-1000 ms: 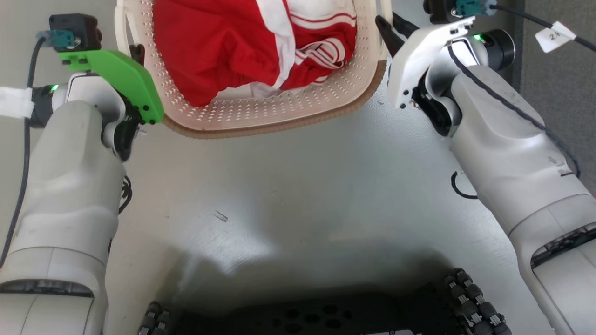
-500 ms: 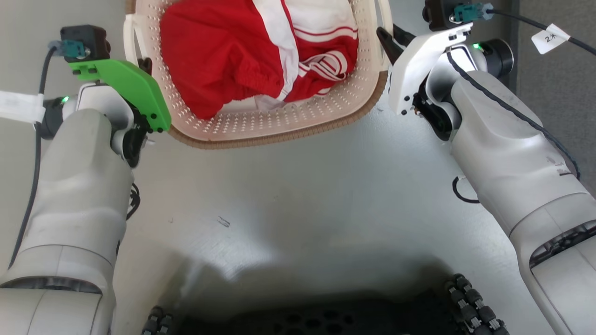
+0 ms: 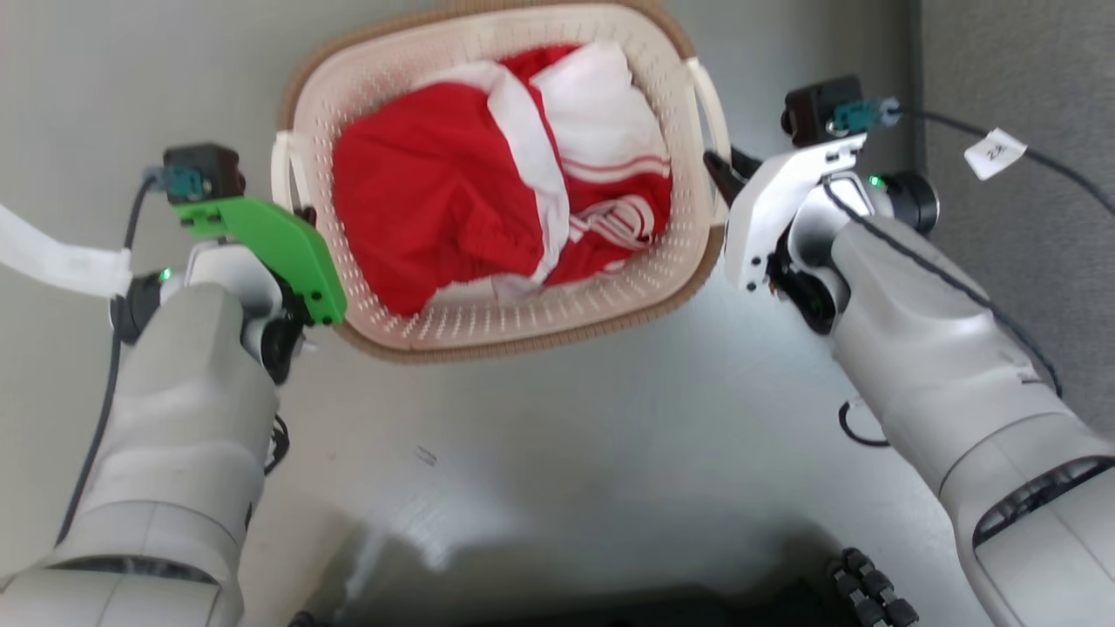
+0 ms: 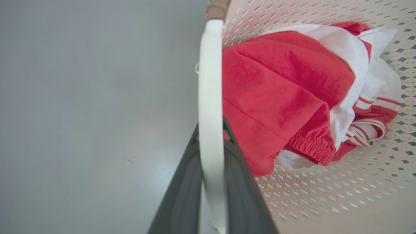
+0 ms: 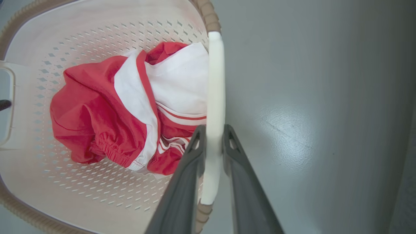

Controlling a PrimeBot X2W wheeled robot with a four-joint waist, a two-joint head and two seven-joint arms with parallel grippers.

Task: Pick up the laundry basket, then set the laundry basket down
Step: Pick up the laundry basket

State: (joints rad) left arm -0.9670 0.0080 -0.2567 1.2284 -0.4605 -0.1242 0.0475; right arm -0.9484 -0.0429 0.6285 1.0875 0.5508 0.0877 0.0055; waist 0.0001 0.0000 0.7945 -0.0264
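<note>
Seen from the robot's head, looking down: a laundry basket (image 3: 523,318) sits in the upper middle of the scene, between the robot's two pale arms, over a smooth grey floor (image 3: 610,418). The basket is cream-white plastic, pierced all over with small holes, with a brown woven-look rim (image 3: 523,350) and a white handle on each side. Inside lies one crumpled heap of clothing (image 3: 418,200), mostly red with broad white panels and thin red and white stripes; it covers much of the bottom and leaves the near wall bare.

The left gripper (image 4: 210,125) holds the left handle (image 4: 210,81): in the left wrist view its two dark fingers (image 4: 182,182) are pressed against either side of the white bar, narrow. The right gripper (image 5: 213,128) does the same on the right handle (image 5: 216,81), with one finger on the clothing side and one on the floor side, both touching the bar.

Whether the basket rests on the floor or hangs just above it cannot be told
</note>
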